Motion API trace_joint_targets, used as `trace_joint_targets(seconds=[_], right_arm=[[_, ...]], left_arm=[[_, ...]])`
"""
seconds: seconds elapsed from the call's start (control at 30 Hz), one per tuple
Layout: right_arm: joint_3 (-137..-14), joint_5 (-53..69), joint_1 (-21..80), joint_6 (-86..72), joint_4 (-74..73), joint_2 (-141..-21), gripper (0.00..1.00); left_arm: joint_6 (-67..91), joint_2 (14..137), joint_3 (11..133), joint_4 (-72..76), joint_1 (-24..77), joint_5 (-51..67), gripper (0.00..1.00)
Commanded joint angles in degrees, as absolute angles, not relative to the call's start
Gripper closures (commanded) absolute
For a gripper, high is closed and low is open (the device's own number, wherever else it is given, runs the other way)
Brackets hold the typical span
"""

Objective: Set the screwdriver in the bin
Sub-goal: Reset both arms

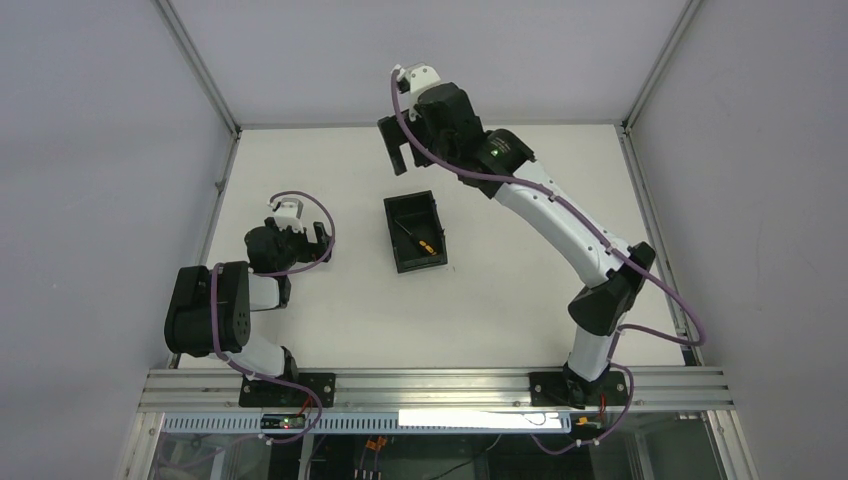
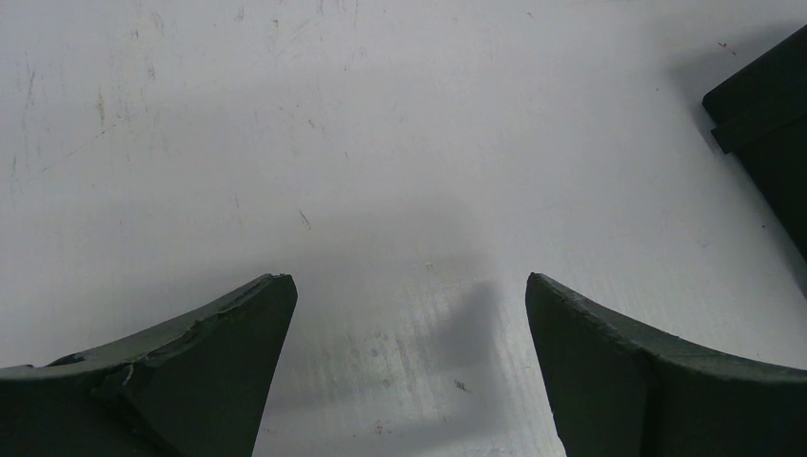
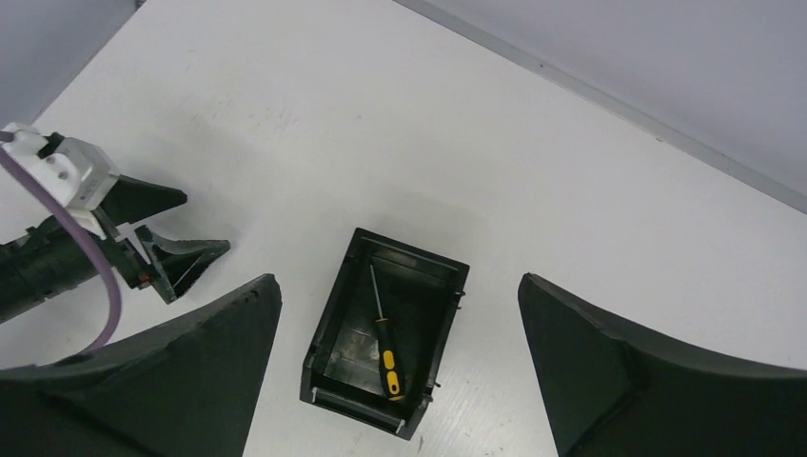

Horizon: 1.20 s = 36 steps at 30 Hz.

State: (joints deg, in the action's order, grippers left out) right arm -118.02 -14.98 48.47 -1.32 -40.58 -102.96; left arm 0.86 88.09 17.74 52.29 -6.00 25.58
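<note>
My right end effector (image 3: 398, 280) hangs spread wide, holding nothing, above the black bin (image 3: 330, 319) on the white worktop (image 3: 285, 114), inside which the screwdriver (image 3: 382, 333) lies flat, while my left end effector (image 2: 409, 281) is likewise spread.

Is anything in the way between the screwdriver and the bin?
No, nothing visible is. The screwdriver already lies inside the bin, on its floor. The right gripper hangs open above it, holding nothing.
</note>
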Motion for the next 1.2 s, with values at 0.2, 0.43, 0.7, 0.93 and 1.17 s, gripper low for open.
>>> trace_joint_targets(seconds=[0.2, 0.43, 0.7, 0.93, 1.17], right_arm=[[-115.52, -8.62, 35.01, -2.65, -43.69, -96.60, 0.01], [-109.39, -3.86, 22.84, -2.72, -43.98, -91.17, 0.01], [-105.05, 3.13, 8.46, -2.42, -44.89, -88.04, 0.01], [-103.08, 6.64, -2.00, -2.45, -45.92, -88.30, 0.01], [-102.33, 6.83, -4.57, -3.23, -44.59, -88.73, 0.01]], left_arm=[[0.53, 87.20, 18.72, 54.23, -6.06, 25.86, 0.01], [0.53, 87.19, 18.72, 54.18, -6.07, 25.85, 0.01], [0.53, 87.19, 18.72, 54.22, -6.06, 25.92, 0.01], [0.53, 87.19, 18.72, 54.23, -6.07, 25.85, 0.01], [0.53, 87.20, 18.74, 54.22, -6.06, 25.86, 0.01]])
